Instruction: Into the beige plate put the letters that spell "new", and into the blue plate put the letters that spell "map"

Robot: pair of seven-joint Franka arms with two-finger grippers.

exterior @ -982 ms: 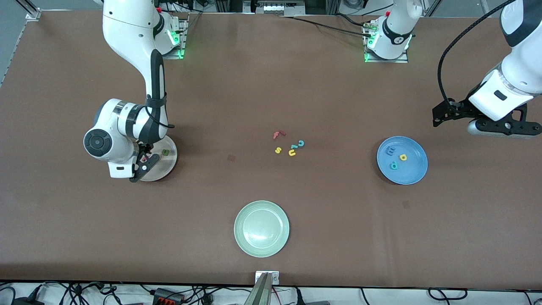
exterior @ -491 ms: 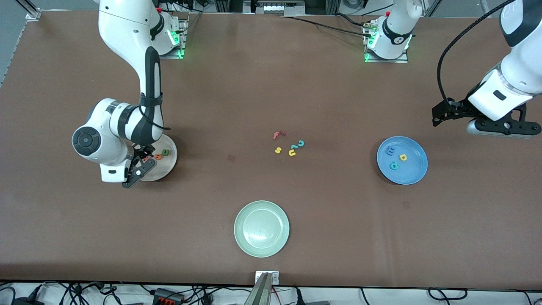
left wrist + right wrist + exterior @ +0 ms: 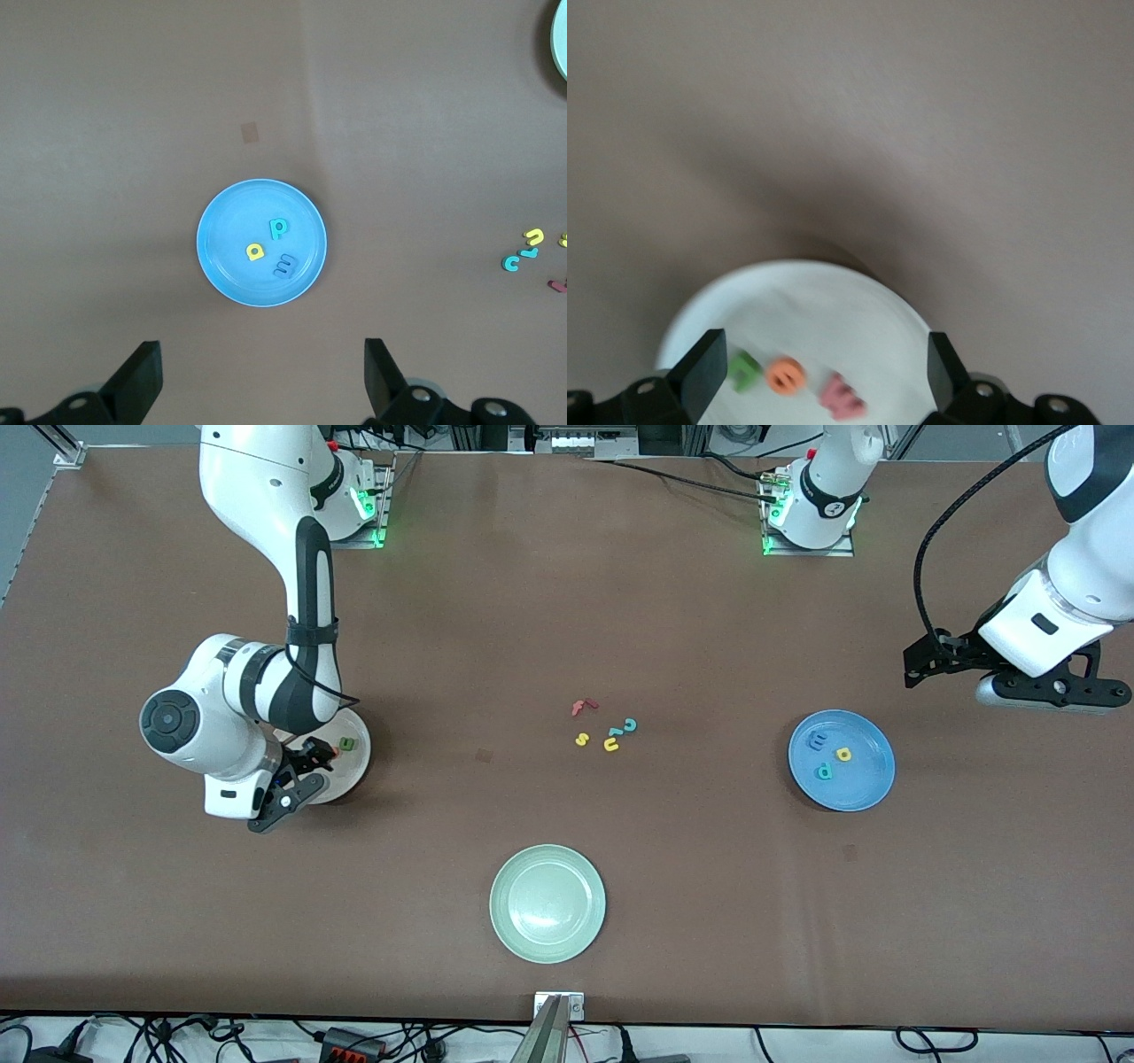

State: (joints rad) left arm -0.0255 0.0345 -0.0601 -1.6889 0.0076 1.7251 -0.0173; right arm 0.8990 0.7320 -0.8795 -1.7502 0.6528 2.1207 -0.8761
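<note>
The beige plate [image 3: 353,763] [image 3: 815,301] lies toward the right arm's end of the table. In it lie the green n [image 3: 346,744] [image 3: 744,372], the orange e [image 3: 330,751] [image 3: 785,375] and the salmon-red w [image 3: 843,396], side by side. My right gripper [image 3: 297,779] [image 3: 824,363] hangs open just over the plate's edge, holding nothing. The blue plate [image 3: 864,788] [image 3: 221,266] holds the blue m [image 3: 817,738] [image 3: 285,263], the yellow a [image 3: 843,754] [image 3: 256,252] and the teal p [image 3: 824,771] [image 3: 278,228]. My left gripper [image 3: 1054,689] [image 3: 261,372] waits open and empty over bare table beside the blue plate.
A pale green plate [image 3: 547,903] sits near the front edge in the middle. A small cluster of loose letters lies mid-table: a red f [image 3: 583,707], a yellow s [image 3: 582,739], a yellow u [image 3: 611,744] and a teal c [image 3: 630,725].
My right gripper has opened and slid off the beige plate's middle toward the front edge of the table, uncovering the letters. The left arm has not moved.
</note>
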